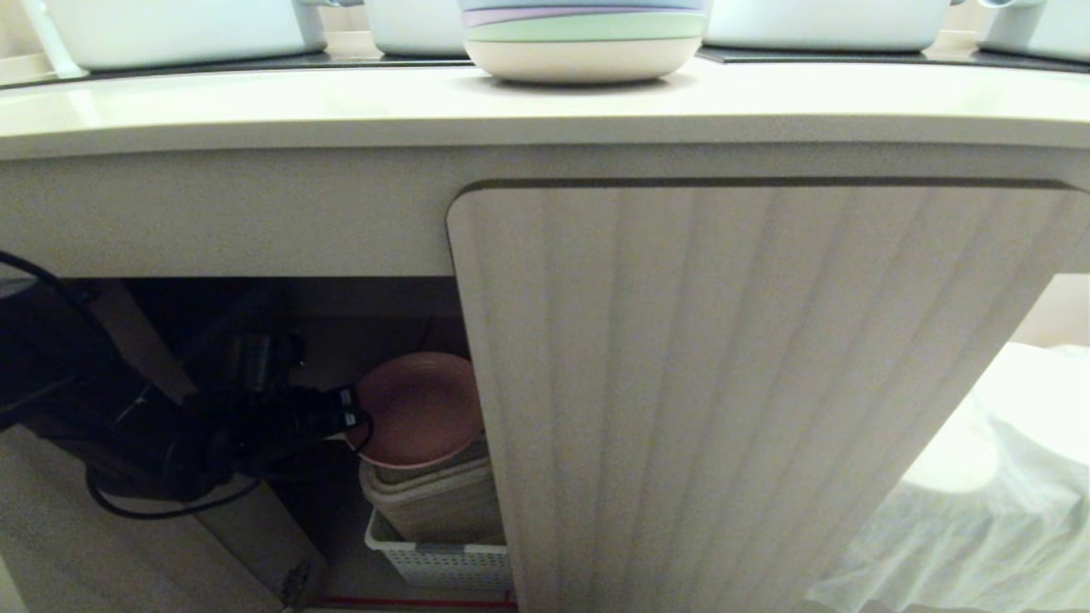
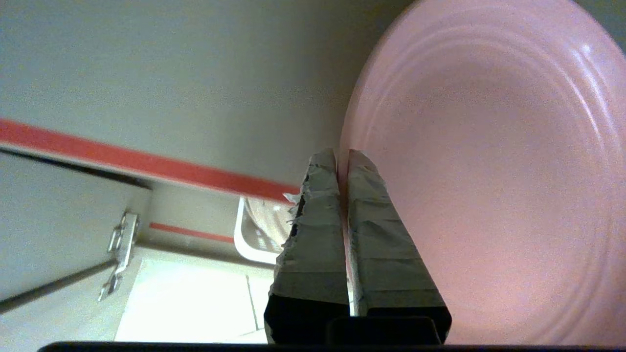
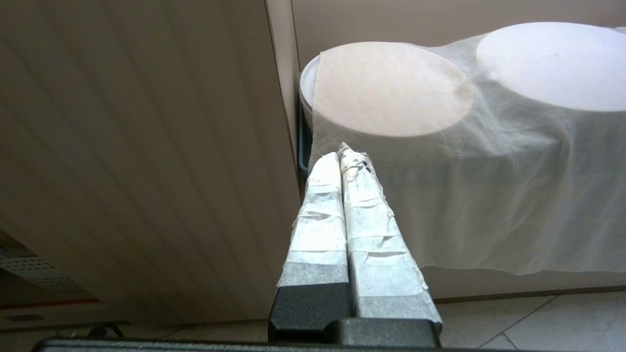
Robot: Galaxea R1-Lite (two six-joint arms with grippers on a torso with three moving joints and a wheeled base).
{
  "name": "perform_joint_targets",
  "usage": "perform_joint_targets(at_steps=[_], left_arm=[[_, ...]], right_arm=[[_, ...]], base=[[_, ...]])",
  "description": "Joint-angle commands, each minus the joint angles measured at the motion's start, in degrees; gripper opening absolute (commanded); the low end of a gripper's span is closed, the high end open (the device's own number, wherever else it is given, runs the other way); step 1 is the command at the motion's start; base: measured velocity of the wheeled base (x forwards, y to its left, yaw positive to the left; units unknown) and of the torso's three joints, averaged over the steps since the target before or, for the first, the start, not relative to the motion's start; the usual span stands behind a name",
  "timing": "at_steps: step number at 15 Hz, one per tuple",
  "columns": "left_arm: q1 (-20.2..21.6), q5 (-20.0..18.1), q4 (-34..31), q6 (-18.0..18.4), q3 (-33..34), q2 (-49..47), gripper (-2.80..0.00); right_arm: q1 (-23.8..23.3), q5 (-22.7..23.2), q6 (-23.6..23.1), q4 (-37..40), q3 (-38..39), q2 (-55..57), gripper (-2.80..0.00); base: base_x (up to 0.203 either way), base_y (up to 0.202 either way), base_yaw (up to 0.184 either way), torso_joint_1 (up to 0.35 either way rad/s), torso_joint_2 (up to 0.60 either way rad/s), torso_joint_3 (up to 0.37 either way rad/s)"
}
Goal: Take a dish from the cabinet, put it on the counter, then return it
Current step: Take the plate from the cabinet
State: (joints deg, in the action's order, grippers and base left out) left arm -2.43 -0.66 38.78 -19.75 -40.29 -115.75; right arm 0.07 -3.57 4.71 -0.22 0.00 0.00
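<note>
Inside the low fluted beige cabinet (image 1: 749,383), the left gripper (image 2: 342,161) is clamped tight on the rim of the round pink plastic dish (image 2: 489,171), which the door partly hides above a white perforated basket (image 1: 434,558). The right gripper (image 3: 345,156), pressed closed and empty, hangs outside.

The counter (image 1: 341,106) is brightly and evenly lit from above, and a soft shadow is cast on it beneath the stack of bowls (image 1: 584,42). Below the counter, the open cabinet (image 1: 255,340) interior is left in deep shade, so that the left gripper (image 1: 349,419) is seen only as a dark shape. The dish (image 1: 417,409) beside it is dimly lit and grainy. In the left wrist view a small glare spot is shown on the dish's rim, and the floor (image 2: 190,303) is overexposed to near white. In the right wrist view the white cloth (image 3: 489,186) is washed out where daylight falls on it. The counter's edge is bowed by lens distortion.
</note>
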Motion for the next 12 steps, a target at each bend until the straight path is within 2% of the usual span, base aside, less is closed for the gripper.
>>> perform_joint_targets(at_steps=[1,3,8,12], left_arm=[[0.0,0.0,0.3,-0.1,2.1,1.4,-2.80],[0.0,-0.1,0.8,-0.2,4.0,2.0,-2.80],[0.1,-0.6,8.5,-0.2,10.2,2.0,-2.80],[0.1,-0.9,9.0,-0.4,12.6,3.3,-2.80]], right_arm=[[0.0,0.0,0.0,0.0,0.0,0.0,-2.80],[0.0,0.0,0.0,0.0,0.0,0.0,-2.80],[0.0,0.0,0.0,0.0,0.0,0.0,-2.80],[0.0,0.0,0.0,0.0,0.0,0.0,-2.80]], base=[[0.000,0.000,0.000,0.000,0.00,0.000],[0.000,0.000,0.000,0.000,0.00,0.000],[0.000,0.000,0.000,0.000,0.00,0.000],[0.000,0.000,0.000,0.000,0.00,0.000]])
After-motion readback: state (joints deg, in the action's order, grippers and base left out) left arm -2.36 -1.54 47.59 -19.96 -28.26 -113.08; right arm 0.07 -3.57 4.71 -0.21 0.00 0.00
